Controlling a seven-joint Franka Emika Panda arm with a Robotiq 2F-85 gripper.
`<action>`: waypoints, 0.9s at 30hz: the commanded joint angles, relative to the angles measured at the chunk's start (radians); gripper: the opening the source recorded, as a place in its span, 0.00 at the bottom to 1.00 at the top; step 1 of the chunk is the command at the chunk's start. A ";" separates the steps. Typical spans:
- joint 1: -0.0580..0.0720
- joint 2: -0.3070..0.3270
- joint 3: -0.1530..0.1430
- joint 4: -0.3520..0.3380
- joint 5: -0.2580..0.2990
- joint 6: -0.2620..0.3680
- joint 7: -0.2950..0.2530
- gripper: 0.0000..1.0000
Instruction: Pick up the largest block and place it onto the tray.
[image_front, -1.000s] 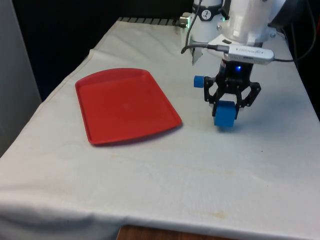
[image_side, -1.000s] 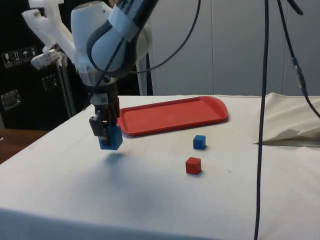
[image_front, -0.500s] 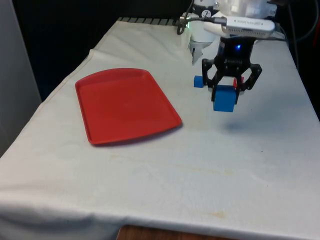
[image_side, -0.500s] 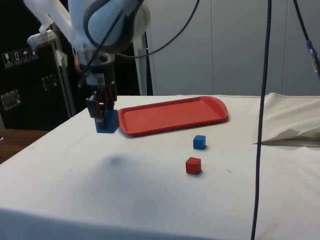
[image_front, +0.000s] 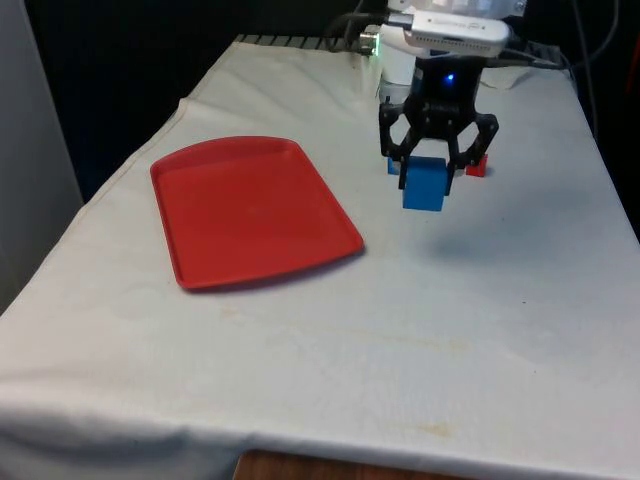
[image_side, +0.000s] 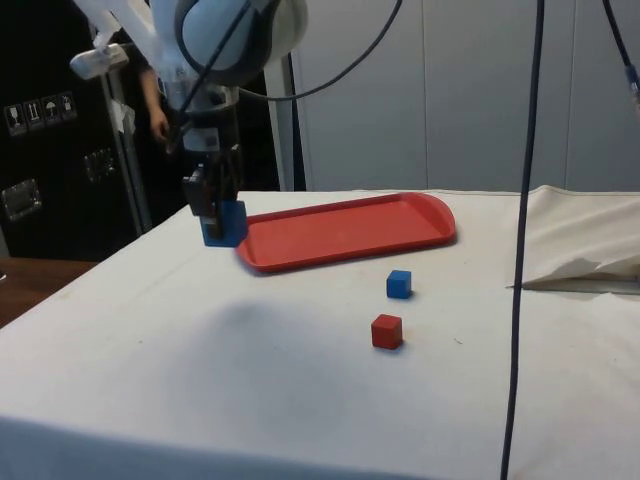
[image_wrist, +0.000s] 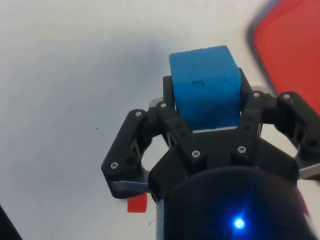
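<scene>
My black gripper (image_front: 427, 182) is shut on the large blue block (image_front: 425, 185), which hangs in the air above the white cloth. In the side view the large blue block (image_side: 224, 223) and the gripper (image_side: 213, 215) sit just short of the red tray's near end. The red tray (image_front: 250, 210) lies flat on the front view's left, bare. In the wrist view the blue block (image_wrist: 205, 87) is clamped between the fingers (image_wrist: 172, 127), and a corner of the tray (image_wrist: 295, 50) shows beyond it.
A small blue cube (image_side: 399, 284) and a small red cube (image_side: 386, 331) rest on the cloth; the small red cube (image_front: 477, 166) sits just behind the gripper in the front view. A black cable (image_side: 525, 200) hangs down in the side view.
The gripper has risen with the large blue block and moved towards the tray, to the front view's left. The small cubes and the tray have not moved.
</scene>
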 joint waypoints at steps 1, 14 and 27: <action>-0.009 -0.010 0.001 -0.012 0.010 0.008 -0.019 0.00; -0.033 -0.003 -0.051 -0.035 0.026 0.013 -0.092 0.00; -0.059 0.007 -0.101 -0.050 0.048 0.014 -0.175 0.00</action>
